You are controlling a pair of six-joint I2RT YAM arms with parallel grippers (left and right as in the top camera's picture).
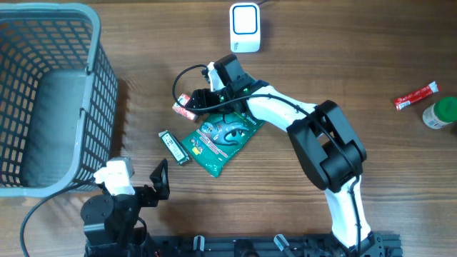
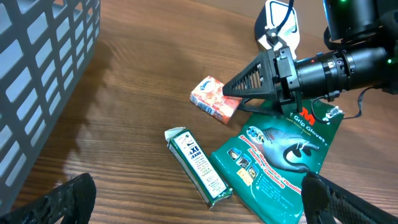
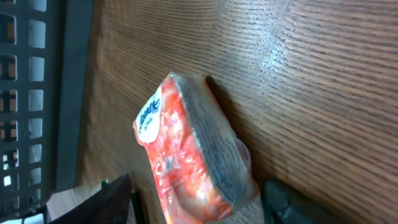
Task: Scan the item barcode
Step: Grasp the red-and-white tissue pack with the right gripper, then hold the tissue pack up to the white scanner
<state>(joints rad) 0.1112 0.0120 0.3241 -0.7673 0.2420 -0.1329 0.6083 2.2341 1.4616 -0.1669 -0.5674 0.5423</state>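
Wooden table (image 1: 343,64) seen from above. At far left stands a grey mesh basket (image 1: 43,100), likely where scanned goods end up. Near left, the left gripper (image 2: 196,190) hangs with its fingers spread wide, holding nothing and well back from the items. Right of it lies a slim green-and-white bar (image 1: 173,147), then a small red tissue pack (image 1: 184,107), flat on the table. The right gripper (image 1: 196,100) has a finger on either side of this pack; a gap shows on one side, so it is not pinched yet — this seems to be the item chosen for scanning. Just right, partly under the arm, lies a green pouch (image 1: 221,139). The white scanner (image 1: 244,27) stands at the far edge, well apart — the pack would need carrying there. Far right: a red sachet (image 1: 416,95) and a green-capped bottle (image 1: 441,113).
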